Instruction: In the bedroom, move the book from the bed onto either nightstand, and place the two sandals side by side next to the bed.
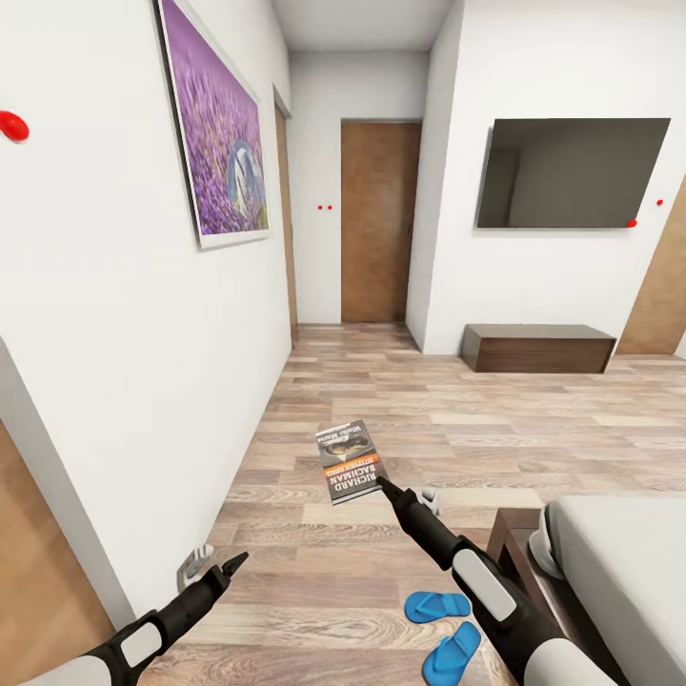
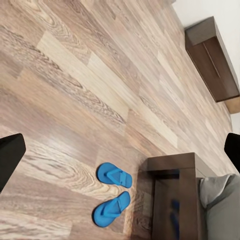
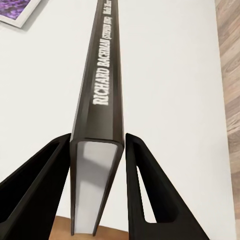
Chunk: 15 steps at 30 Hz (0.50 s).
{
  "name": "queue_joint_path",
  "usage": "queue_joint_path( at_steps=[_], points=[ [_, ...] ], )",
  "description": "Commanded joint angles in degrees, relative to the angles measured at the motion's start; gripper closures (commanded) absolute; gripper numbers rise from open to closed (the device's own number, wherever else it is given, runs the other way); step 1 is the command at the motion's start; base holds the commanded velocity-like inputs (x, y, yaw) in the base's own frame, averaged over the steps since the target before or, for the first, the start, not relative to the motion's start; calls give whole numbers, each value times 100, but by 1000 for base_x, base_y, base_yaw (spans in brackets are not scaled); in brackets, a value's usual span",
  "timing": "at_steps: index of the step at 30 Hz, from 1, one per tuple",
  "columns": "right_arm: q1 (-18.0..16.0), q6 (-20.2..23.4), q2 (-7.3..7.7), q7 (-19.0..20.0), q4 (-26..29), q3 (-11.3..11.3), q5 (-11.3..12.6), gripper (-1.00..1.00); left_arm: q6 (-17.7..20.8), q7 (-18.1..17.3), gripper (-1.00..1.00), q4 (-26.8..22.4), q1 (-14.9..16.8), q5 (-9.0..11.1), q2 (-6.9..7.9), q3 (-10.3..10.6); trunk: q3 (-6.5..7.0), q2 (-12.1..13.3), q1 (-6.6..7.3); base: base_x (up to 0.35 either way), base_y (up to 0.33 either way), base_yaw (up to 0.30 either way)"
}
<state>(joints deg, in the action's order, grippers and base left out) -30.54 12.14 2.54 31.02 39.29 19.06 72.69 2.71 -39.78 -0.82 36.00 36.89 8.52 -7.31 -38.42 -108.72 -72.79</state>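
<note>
Right jaws (image 1: 383, 482) clamped on book (image 1: 348, 461) edge only, may twist loose; left jaws (image 1: 225, 568) apart, sandals (image 1: 444, 624) underfoot

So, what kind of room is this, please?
Probably a bedroom opening onto a hallway: a bed with a grey mattress, a wall-mounted TV above a low bench, and wood-plank floor.

Evenly and brightly lit throughout, soft and diffuse, with no visible lamp or window as source. Only faint contact shadows under the sandals (image 2: 112, 192) on the plank floor (image 2: 75, 90). Crisp simulator rendering, slightly soft in the upscaled wrist views. Noticeable wide-angle stretching toward the head view's edges. Dull reflection on the wall screen (image 1: 570, 171).
</note>
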Motion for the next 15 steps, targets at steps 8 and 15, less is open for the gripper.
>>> queue_joint_path(
  at_steps=[8, 15],
  points=[
    [-5, 20, 3, 7, 0, 13, 82, 100, 29, -21, -100, 3, 3, -15, 0, -43, -6, -3, 1, 0, 0, 0],
    [-5, 17, 8, 9, -5, 10, 87, 100, 35, -21, -100, 5, 3, -15, 0, -43, -6, -3, 1, 0, 0, 0]
  ],
)
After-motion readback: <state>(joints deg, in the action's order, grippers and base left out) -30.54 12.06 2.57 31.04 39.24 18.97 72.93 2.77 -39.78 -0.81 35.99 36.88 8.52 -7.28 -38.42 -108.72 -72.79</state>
